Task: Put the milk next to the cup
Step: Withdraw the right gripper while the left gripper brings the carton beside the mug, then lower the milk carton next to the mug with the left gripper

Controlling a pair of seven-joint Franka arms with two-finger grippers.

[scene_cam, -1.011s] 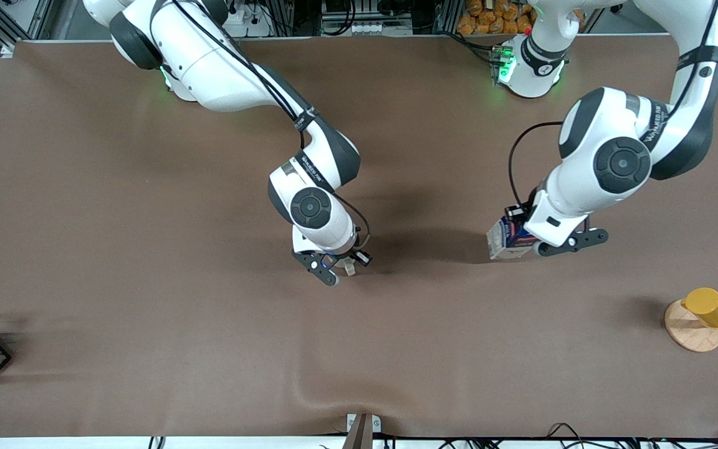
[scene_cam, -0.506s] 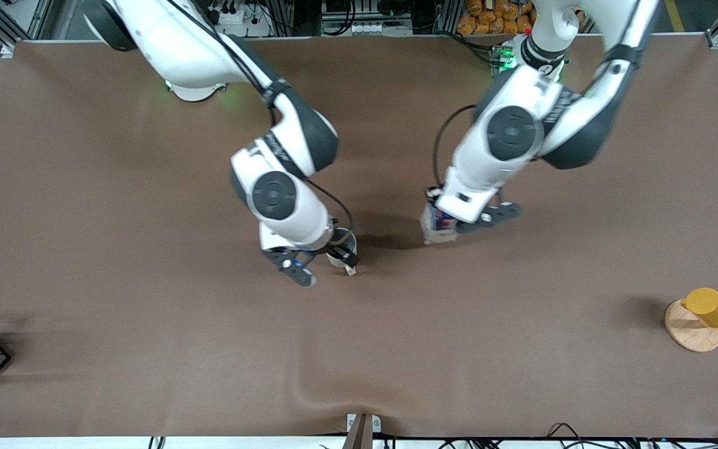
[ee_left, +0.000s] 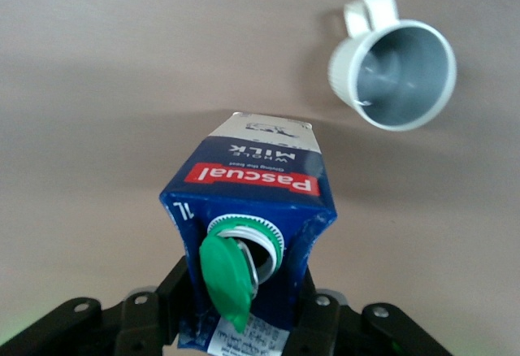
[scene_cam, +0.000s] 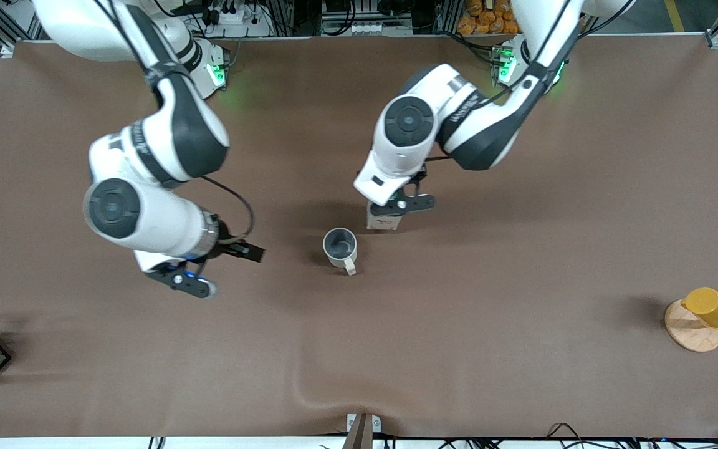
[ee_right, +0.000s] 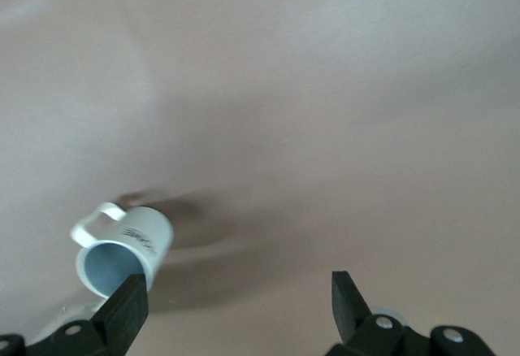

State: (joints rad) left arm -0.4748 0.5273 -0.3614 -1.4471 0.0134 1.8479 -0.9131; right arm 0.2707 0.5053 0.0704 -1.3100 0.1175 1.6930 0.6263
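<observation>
Left gripper (ee_left: 244, 323) is pinching the Pascual milk carton (ee_left: 252, 210), jaws pressing its sides just under the green cap (ee_left: 226, 279), and holding it just beside the white mug (scene_cam: 340, 247), on the side farther from the front camera. Right gripper (ee_right: 236, 303) is hanging with its jaws spread, gripping nothing, over the brown table (scene_cam: 521, 312) toward the right arm's end of the mug.

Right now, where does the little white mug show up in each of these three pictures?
Front view: the cup stands upright mid-table, slightly nearer the camera than the milk, handle toward the camera.
Left wrist view: the cup stands close to the milk, which the left hand holds.
Right wrist view: the cup shows past one finger of the open right hand.
Shared landmark: the brown table cover.
</observation>
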